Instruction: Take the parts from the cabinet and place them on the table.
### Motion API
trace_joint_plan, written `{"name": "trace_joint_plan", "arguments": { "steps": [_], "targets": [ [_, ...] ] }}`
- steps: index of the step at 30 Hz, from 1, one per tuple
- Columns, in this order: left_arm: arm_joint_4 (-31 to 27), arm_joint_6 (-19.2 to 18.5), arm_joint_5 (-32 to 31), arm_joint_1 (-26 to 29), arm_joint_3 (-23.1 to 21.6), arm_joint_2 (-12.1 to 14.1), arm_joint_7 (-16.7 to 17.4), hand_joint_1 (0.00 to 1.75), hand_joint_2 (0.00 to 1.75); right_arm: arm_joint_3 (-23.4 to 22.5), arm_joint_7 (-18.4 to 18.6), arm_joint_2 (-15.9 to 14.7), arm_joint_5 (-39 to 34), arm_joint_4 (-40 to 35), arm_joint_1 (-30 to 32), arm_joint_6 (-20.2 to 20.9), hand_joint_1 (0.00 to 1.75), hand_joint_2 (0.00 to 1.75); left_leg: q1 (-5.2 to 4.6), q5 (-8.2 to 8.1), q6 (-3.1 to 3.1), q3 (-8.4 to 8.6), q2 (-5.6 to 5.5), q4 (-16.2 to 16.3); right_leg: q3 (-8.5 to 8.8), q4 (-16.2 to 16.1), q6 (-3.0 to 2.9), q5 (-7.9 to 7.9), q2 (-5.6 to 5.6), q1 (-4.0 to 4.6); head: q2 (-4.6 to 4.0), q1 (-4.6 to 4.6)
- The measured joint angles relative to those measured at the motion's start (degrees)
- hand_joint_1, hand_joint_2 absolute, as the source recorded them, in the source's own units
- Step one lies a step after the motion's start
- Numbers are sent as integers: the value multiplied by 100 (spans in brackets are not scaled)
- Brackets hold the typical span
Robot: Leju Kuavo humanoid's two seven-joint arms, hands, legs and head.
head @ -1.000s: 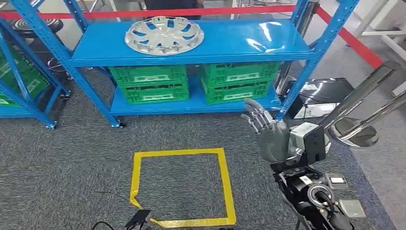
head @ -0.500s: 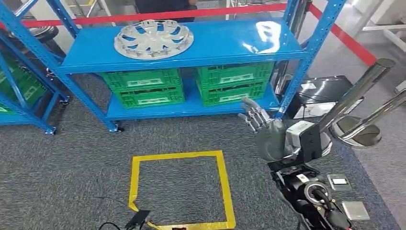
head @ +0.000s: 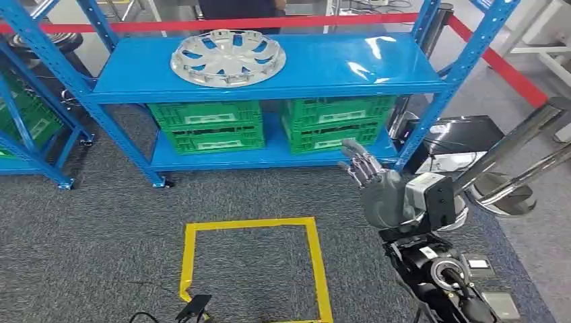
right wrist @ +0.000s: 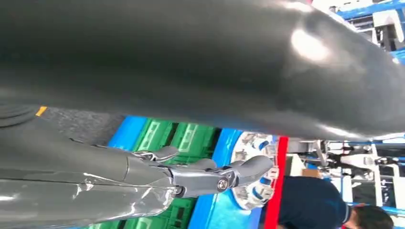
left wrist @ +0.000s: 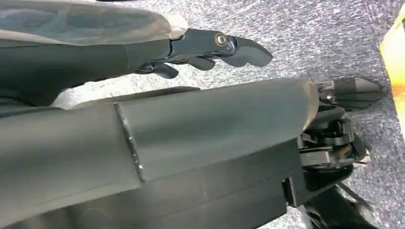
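A silver wheel cover [head: 227,58] lies flat on the top board of the blue cabinet [head: 337,64], left of its middle. My right hand [head: 377,185] is raised in front of the cabinet's lower right corner, well short of the shelves, with its fingers stretched out and nothing in it. The right wrist view has the same hand [right wrist: 191,174] with the wheel cover [right wrist: 253,193] beyond its fingertips. In the left wrist view my left hand [left wrist: 210,47] hangs over the grey carpet, holding nothing.
Four green crates [head: 212,124] [head: 337,118] fill the lower shelf. A yellow tape square [head: 252,225] marks the carpet in front. Chrome posts [head: 518,145] and a black case [head: 464,134] stand at the right. A person [head: 242,7] stands behind red tape [head: 323,20].
The whole picture has swayed left then back and slid slightly down, so the camera has moved. My right hand stays raised with its fingers out, much as before.
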Motion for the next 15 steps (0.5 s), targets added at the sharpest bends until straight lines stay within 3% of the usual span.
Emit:
{"name": "trace_joint_plan", "arguments": {
  "steps": [1,3,5,7,9,10,13,14,15],
  "targets": [
    [0,0,0,2,0,0,0,0,0,0,0,0,2,2,-2,2,0,0,0,-36,-11,53,-9,1,113,-353,-13,292,-4,-1,0,13],
    [2,0,0,-5,0,-7,0,0,0,0,-2,0,0,2,-5,9,0,0,0,-117,-45,184,-18,0,545,-1443,-55,944,-7,3,0,31],
    [2,0,0,-15,0,-4,0,0,0,2,-4,0,0,7,-20,11,0,0,-46,-179,-110,203,-31,35,710,-1827,-119,905,-3,41,0,35],
    [2,-11,0,-17,0,-7,0,0,0,2,0,0,0,11,-19,17,0,0,-27,-189,-148,212,-15,-4,696,-1792,-172,880,13,57,0,13],
    [2,-15,4,-20,0,0,0,0,0,-2,0,0,2,13,-32,26,0,0,-24,-250,-219,249,-7,9,786,-1898,-244,901,21,-5,0,22],
    [2,-15,15,-28,0,-2,0,0,0,-2,0,2,2,11,-41,33,0,0,-22,-355,-254,167,4,228,832,-1926,-274,893,18,1,0,-9],
    [2,-15,18,-35,0,-7,-2,0,0,-2,15,4,2,15,-67,48,0,0,7,-899,-323,-626,5,1624,860,-1926,-332,846,-8,8,0,-87],
    [2,-15,18,-26,0,-7,0,0,0,-2,20,4,2,26,-67,50,0,0,7,-944,-337,-859,6,1952,871,-1925,-335,825,-7,9,0,-96],
    [2,-15,20,-14,0,-7,0,0,0,-2,22,4,2,39,-66,50,0,0,9,-791,-338,-940,6,1934,903,-1925,-331,799,2,8,0,-118]
  ]
}}
